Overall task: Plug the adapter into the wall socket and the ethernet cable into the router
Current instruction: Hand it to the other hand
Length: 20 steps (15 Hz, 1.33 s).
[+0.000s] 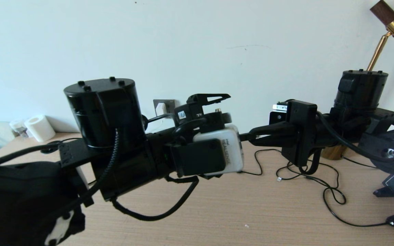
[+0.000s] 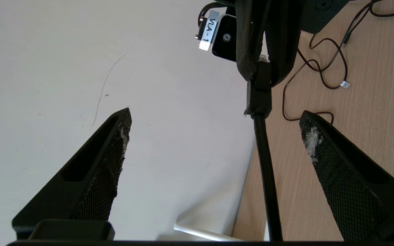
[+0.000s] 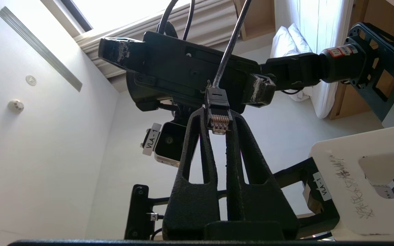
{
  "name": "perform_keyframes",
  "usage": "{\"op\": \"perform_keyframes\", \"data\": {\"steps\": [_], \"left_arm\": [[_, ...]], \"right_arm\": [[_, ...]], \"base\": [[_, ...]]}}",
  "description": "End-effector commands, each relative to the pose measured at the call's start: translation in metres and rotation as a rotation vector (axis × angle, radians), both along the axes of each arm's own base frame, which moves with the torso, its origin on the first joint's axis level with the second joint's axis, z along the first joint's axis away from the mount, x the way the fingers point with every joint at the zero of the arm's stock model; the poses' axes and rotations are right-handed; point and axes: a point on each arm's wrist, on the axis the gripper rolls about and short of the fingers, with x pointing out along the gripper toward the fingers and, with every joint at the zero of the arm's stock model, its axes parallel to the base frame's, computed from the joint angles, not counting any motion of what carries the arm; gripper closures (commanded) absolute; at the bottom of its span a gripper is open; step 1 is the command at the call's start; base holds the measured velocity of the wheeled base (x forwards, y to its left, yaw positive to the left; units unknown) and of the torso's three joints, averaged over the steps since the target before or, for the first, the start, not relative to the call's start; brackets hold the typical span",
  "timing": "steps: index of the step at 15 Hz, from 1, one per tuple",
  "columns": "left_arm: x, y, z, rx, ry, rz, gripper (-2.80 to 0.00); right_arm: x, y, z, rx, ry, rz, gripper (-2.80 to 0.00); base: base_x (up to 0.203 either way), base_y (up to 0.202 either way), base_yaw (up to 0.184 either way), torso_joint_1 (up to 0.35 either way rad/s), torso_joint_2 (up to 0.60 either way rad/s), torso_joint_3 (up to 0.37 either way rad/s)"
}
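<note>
Looks like a bedroom/hotel rm: wood desk [image 1: 217, 212], brass lamp [image 1: 378, 51], curtain [image 3: 323, 68], pillows [image 3: 289, 41].

adapter [image 1: 160, 108] in wall socket [image 1: 164, 105], behind arms

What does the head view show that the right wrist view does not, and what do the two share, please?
Only the head view shows the wall socket with the adapter in it, and thin black cables on the wooden table. Only the right wrist view shows the ethernet cable plug's metal contacts, pinched in the right hand. Both show the open left hand.
</note>
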Motion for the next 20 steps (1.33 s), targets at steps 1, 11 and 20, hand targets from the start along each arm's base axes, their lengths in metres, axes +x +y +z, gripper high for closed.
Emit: {"op": "perform_keyframes", "data": {"steps": [1,11,20], "left_arm": [[-0.001,0.000,-0.001,0.004,-0.004,-0.001,-2.80],[-0.001,-0.001,-0.004,0.012,0.003,-0.015,-2.80],[-0.007,-0.009,-0.006,0.021,0.002,-0.048,0.00]], "right_arm": [[0.000,0.000,0.001,0.002,0.003,0.008,0.00],[0.004,0.001,-0.002,0.005,-0.008,0.007,0.00],[0.005,0.003,-0.003,0.005,-0.007,0.010,0.00]], "base": [[0.000,0.000,0.000,0.000,0.00,0.000],[0.000,0.000,0.000,0.000,0.00,0.000],[0.000,0.000,0.000,0.000,0.00,0.000]]}}
